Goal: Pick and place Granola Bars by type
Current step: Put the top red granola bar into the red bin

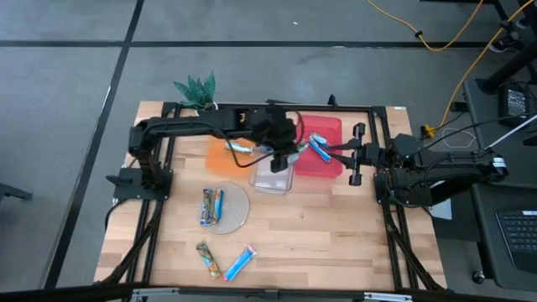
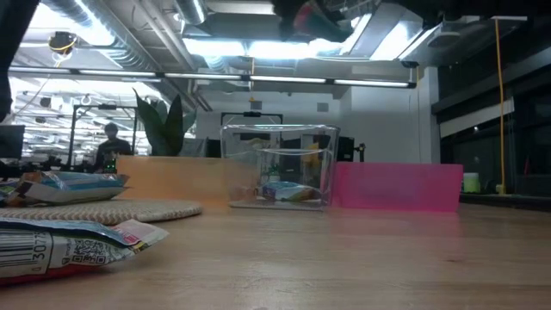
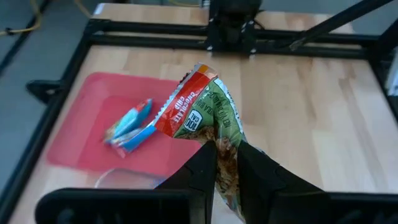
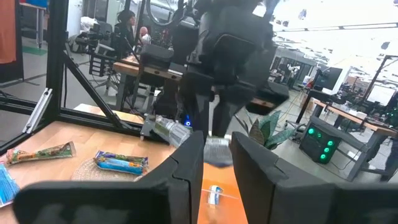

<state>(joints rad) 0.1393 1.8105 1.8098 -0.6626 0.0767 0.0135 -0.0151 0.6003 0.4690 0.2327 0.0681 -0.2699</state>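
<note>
Left gripper (image 3: 227, 163) is up in the centre of the high view, fingers pinched on a tan bar (image 3: 211, 118) that hangs long-axis downward from the tips, its red-and-green wrapper crumpled above them. Here's what the drop turns on: the gripper (image 1: 284, 138) sits over the seam between the clear bin (image 1: 273, 178) just below it in the frame and the pink bin (image 1: 319, 143) to its right, with the orange bin (image 1: 220, 158) off to its left. The pink bin already holds blue bars (image 3: 129, 127), so I'd judge the tan one belongs elsewhere, probably a short shift toward the clear bin. Right gripper (image 1: 356, 154) waits at the pink bin's right edge, fingers mostly closed; the left arm is plainly the nearer one. More bars remain at lower left: two on the round mat (image 1: 236, 208), a tan bar (image 1: 208, 258) and a blue bar (image 1: 239, 263) on the bare wood below it. The table (image 1: 336, 243) is pale butcher-block framed by black rails, a green plant (image 1: 195, 88) at its top-left corner. The low view shows an open lab behind, ceiling lights, and a person seated far off at left.
</note>
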